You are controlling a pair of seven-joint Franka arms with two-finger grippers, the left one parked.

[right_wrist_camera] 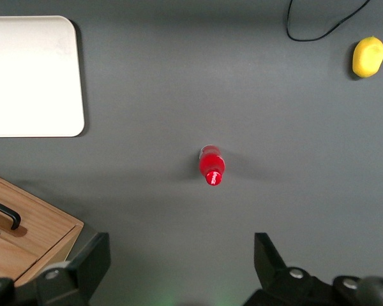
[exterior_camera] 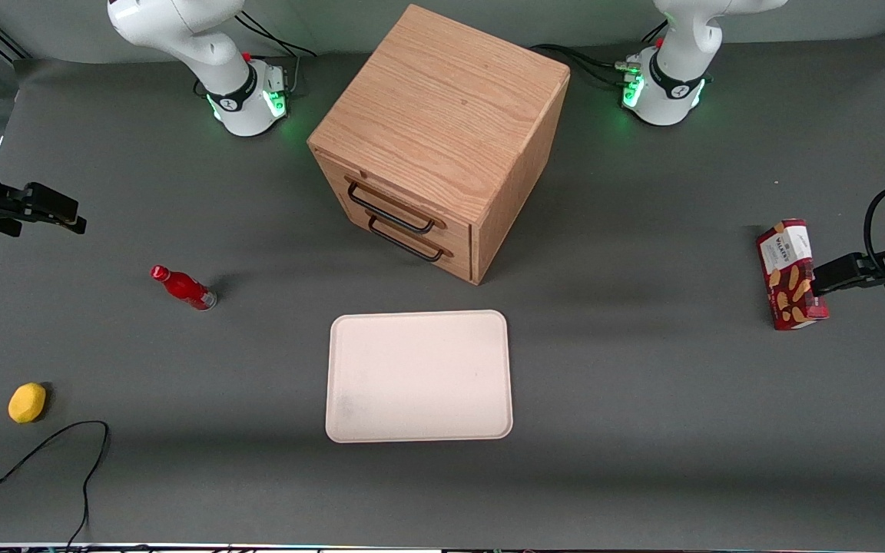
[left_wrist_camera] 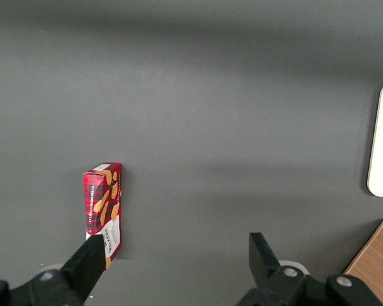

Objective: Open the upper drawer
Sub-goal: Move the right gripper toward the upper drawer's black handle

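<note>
Upper drawer (exterior_camera: 389,201) sits shut in the cabinet (exterior_camera: 442,130), handle facing the tray (exterior_camera: 419,376). Tool (exterior_camera: 66,219) hangs wide open and empty, well off toward the working arm's end, above the bottle (exterior_camera: 183,287) — approach not started.

Upper drawer (exterior_camera: 392,201), light oak with black wire handle, sits closed.

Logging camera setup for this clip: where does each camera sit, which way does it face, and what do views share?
Front: high, facing both arm bases, over cabinet, upper drawer shut, tray; open gripper at the working arm's end.
Left wrist: looks down on cookie box, its own fingers showing.
Right wrist: looks down on red bottle, lemon; fingers showing.
Shared: tray, cabinet.
</note>
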